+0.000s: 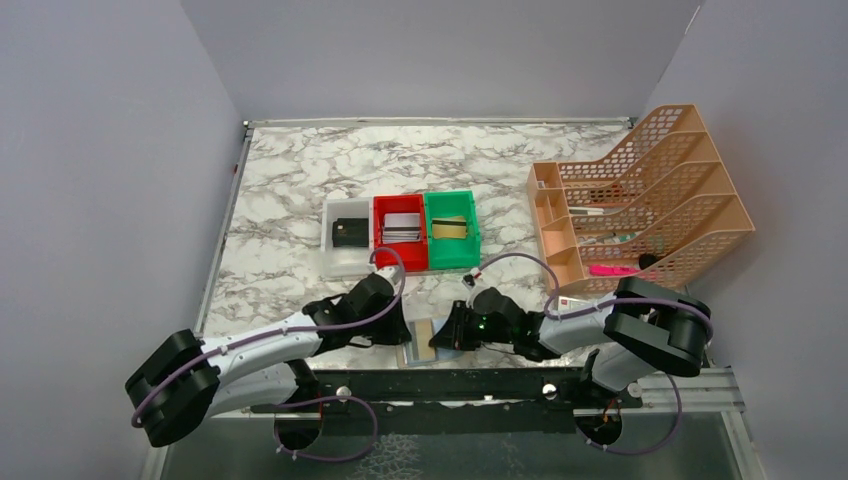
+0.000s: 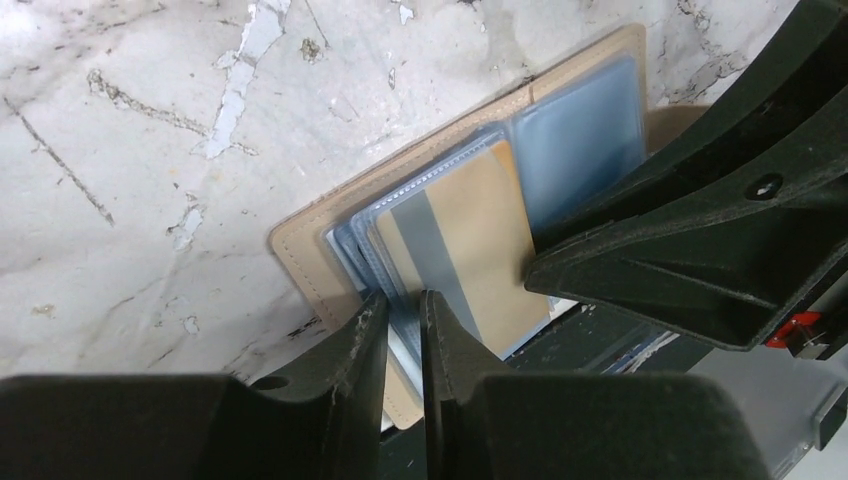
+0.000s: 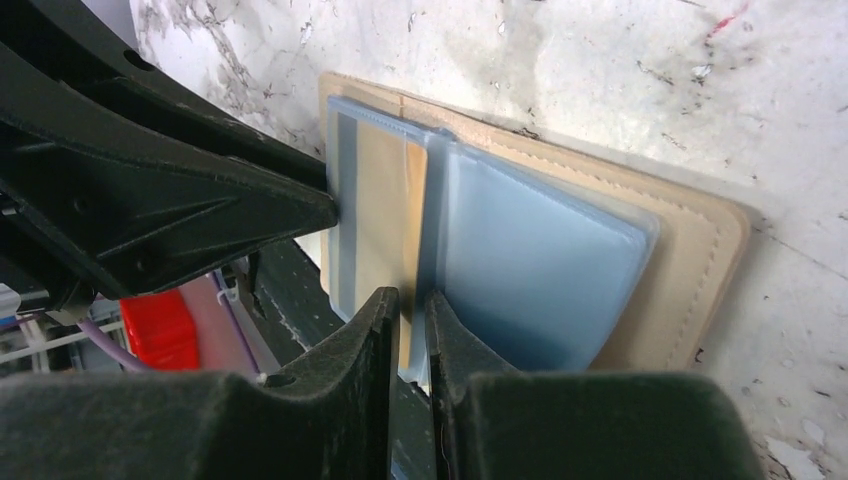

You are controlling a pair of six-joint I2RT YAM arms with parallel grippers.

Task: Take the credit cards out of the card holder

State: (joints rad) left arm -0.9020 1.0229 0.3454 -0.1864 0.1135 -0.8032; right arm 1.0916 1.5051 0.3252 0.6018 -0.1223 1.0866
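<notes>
At the near edge of the table (image 1: 300, 180), between the two arm bases, the card holder (image 1: 424, 343) lies open and flat with its blue-grey sleeves fanned upward. You are at the extraction step. One tan card (image 2: 470, 250) with a grey stripe sits in a sleeve and is not yet out.

Your left gripper (image 2: 402, 335) comes in from 9 o'clock and your right gripper (image 3: 408, 325) from 3 o'clock. Each has its jaws pinched to a thin slit on the near edge of the sleeves. You cannot tell from either wrist view whether the right jaws have the card itself or only plastic.

The next move probably calls for one side to pin the holder down. The other then draws the card straight out along its sleeve, so the whole holder does not drag off the edge.

At 12 o'clock from the holder stand three bins in a row:
- The white bin (image 1: 345, 262) holds a black wallet (image 1: 350, 234).
- The red bin (image 1: 400, 258) holds greyish cards (image 1: 400, 228).
- The green bin (image 1: 452, 255) holds a gold card (image 1: 450, 227).

At 2 o'clock, a peach file rack (image 1: 640, 190) holds pens and a pink item.
</notes>
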